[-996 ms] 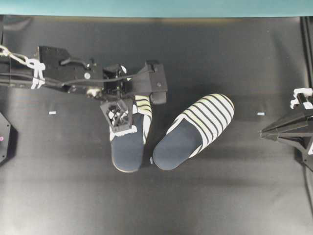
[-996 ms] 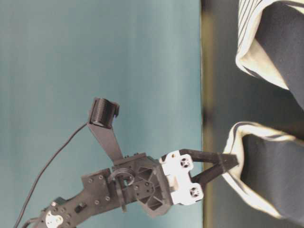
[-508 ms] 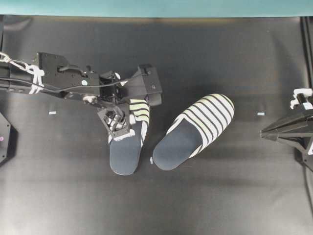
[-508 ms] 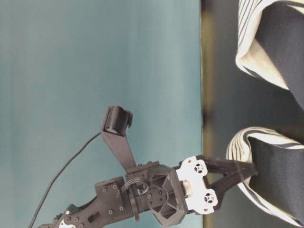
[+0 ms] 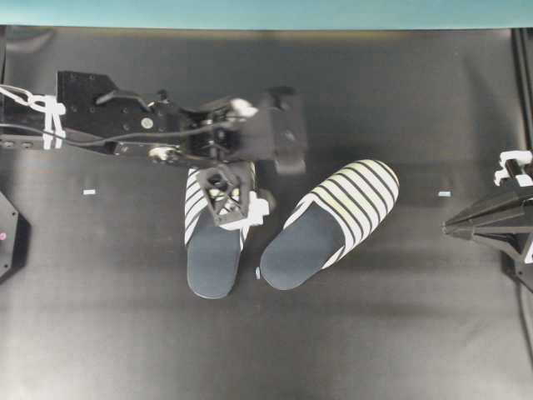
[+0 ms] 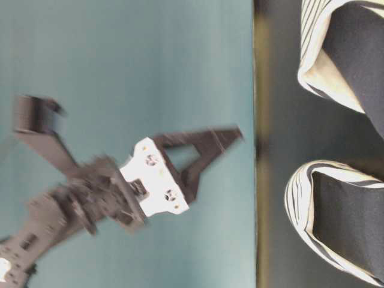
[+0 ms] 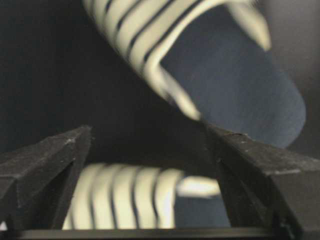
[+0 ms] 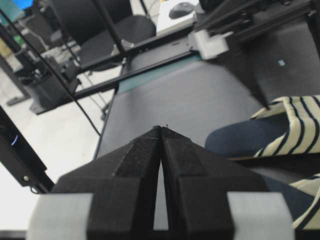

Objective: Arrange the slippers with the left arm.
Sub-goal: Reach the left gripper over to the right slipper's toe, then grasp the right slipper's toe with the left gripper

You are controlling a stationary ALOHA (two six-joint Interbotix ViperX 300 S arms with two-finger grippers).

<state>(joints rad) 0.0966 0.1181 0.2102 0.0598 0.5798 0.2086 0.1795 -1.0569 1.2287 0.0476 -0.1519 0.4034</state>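
Observation:
Two slippers with white-and-black striped toe covers and navy insoles lie mid-table. The left slipper (image 5: 208,250) points nearly straight to the far edge. The right slipper (image 5: 329,225) lies tilted, toe to the upper right, its heel close to the other's. My left gripper (image 5: 237,217) hovers open and empty just above the left slipper's toe cover (image 7: 130,200), raised off the table in the table-level view (image 6: 231,135). The other slipper (image 7: 225,85) shows beyond the left gripper's jaws. My right gripper (image 5: 450,225) is shut and empty at the right edge, its tips (image 8: 161,129) pointing at the slippers (image 8: 290,125).
Small white tape marks sit on the black mat at the left (image 5: 89,192) and the right (image 5: 444,193). A teal wall (image 5: 266,12) runs along the far edge. A dark fixture (image 5: 8,233) stands at the left edge.
My left gripper let go of the left slipper's rim, opened, rose and shifted right. The left slipper turned a little and now lies straighter. The right arm has not moved.

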